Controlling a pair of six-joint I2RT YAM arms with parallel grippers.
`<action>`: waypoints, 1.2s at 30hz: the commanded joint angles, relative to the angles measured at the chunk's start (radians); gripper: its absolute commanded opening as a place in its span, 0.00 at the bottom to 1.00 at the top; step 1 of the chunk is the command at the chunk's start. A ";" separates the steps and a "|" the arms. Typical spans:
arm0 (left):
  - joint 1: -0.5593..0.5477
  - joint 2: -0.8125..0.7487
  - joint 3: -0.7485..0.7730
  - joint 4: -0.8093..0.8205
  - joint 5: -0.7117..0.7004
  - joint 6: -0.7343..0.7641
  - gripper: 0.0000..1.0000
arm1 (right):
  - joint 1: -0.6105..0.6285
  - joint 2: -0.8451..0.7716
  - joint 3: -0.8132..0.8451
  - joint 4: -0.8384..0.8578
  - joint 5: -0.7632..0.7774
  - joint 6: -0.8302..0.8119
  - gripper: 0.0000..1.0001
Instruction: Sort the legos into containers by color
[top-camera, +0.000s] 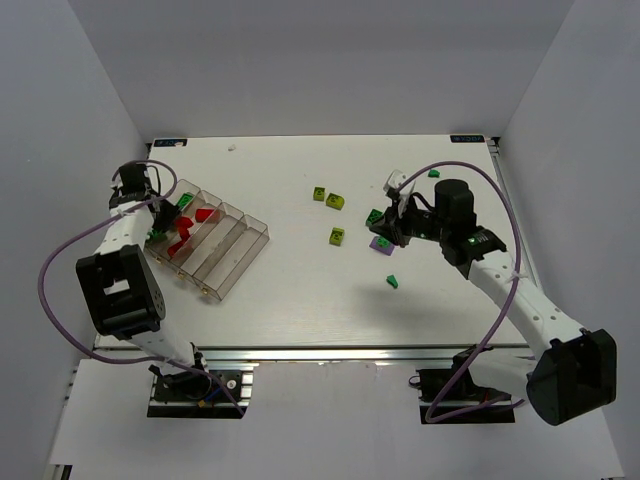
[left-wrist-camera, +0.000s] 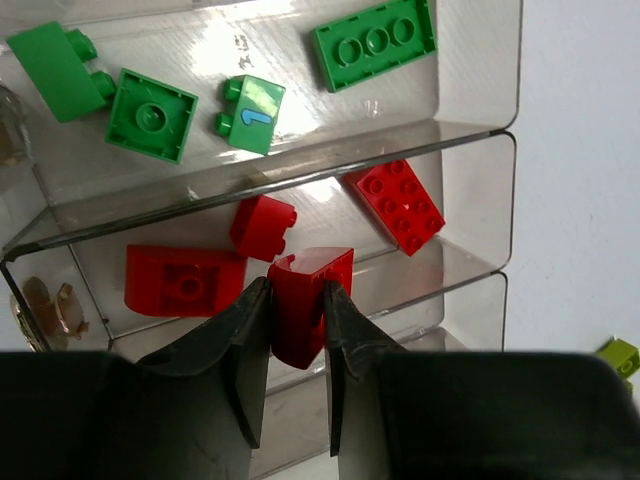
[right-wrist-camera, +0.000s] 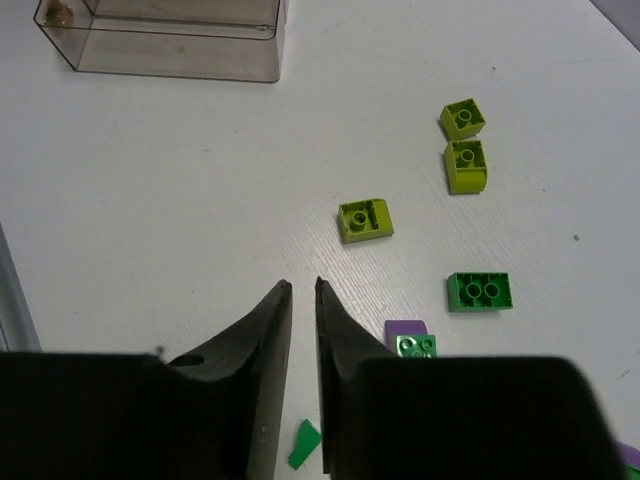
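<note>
a white table (top-camera: 300, 300) fills the middle of the frame, with pale walls (top-camera: 320, 60) above and at both sides. a silver rail (top-camera: 340, 354) runs along its lower edge. a tiny white speck (top-camera: 232, 147) lies at upper left.

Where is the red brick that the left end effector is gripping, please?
In the left wrist view the gripped red brick is pinched in the left end effector, over the red compartment of the tray, just below a small red brick.

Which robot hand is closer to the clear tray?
Left. The left gripper hangs over the tray, pinching a red brick; the right gripper is far off among loose bricks.
</note>
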 joint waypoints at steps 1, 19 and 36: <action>0.009 0.002 0.041 0.003 -0.045 0.015 0.32 | -0.015 0.004 0.015 0.005 -0.020 0.011 0.23; 0.007 -0.400 -0.181 0.037 0.154 0.096 0.98 | -0.118 0.177 0.157 -0.175 0.089 0.167 0.65; -0.134 -0.788 -0.524 0.129 0.436 -0.031 0.89 | -0.198 0.493 0.442 -0.689 -0.034 -0.377 0.78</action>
